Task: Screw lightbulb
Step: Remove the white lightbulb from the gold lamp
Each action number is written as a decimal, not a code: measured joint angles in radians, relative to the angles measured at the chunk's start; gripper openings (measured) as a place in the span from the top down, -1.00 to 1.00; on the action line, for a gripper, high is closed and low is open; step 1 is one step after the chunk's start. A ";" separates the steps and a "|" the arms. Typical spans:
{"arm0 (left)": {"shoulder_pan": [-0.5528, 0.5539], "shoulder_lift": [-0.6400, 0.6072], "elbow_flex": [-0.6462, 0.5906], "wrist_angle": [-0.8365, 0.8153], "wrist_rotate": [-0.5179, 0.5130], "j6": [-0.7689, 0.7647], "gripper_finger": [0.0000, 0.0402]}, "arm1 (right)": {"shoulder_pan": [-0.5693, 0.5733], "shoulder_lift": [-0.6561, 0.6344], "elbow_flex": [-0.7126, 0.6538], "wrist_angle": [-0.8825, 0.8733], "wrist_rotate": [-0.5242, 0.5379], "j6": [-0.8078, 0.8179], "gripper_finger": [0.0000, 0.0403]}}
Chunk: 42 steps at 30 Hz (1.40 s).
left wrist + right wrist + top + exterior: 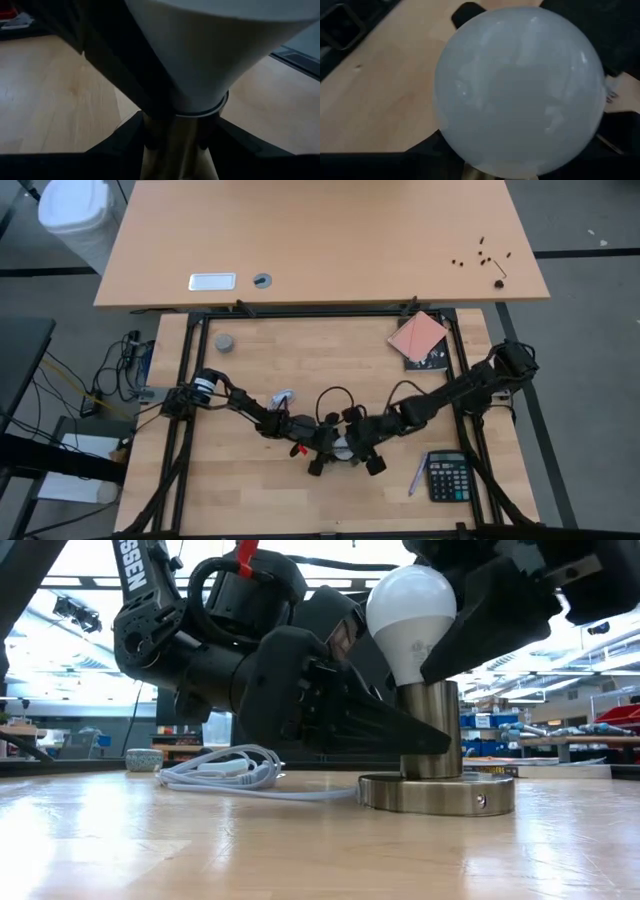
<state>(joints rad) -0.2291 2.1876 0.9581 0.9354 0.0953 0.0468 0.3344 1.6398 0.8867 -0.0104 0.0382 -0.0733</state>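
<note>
so the lightbulb (411, 615) is sitting upright in the brass socket (432, 730), neck down in the socket's tube, and the socket's round base (437, 794) is flat on the wooden table (200, 840). everything below is relative to that socket.

left gripper (400, 735) is clamped on the socket's tube, fingers either side of it, basically holding the fixture so it doesn't spin. you can see that in the left wrist view too, dark fingers (125, 137) hugging the metal stem right under the bulb's cone. right gripper (440, 630) is above the socket, coming down over the bulb; its dark fingers sit against the sides of the white globe, so i'd call it closed on the bulb, though the grip looks light rather than squeezed hard.

handling-wise, my guess: the bulb is very light, smooth and kinda slippery, probably a plastic or thin glass shell, so it'll crush or pop loose if pinched hard. best hold is around the widest part of the globe, fingers opposite each other, so the twist goes straight down the axis. grabbing near the neck would foul the left fingers. the white cable (225, 775) lies coiled just beside the socket, on the table, near enough to snag.
</note>
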 joint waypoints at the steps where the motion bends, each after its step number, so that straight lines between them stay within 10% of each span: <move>1: 0.000 0.000 0.000 0.001 0.000 -0.010 0.08 | -0.020 0.000 0.000 -0.002 -0.050 -0.025 0.03; 7: 0.002 0.001 0.003 0.001 -0.015 -0.054 0.08 | -0.092 -0.022 0.002 -0.086 -0.198 -0.087 0.01; 25: -0.001 0.002 0.002 0.001 -0.075 -0.108 0.08 | -0.017 -0.252 -0.004 -0.497 0.132 0.211 -0.46; 42: 0.000 0.001 0.001 -0.004 -0.291 -0.186 0.08 | 0.201 -0.254 -0.406 0.268 0.451 0.546 -0.48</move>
<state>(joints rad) -0.2291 2.1883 0.9592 0.9310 -0.1959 -0.1391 0.5355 1.3857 0.4803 0.2573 0.4894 0.4730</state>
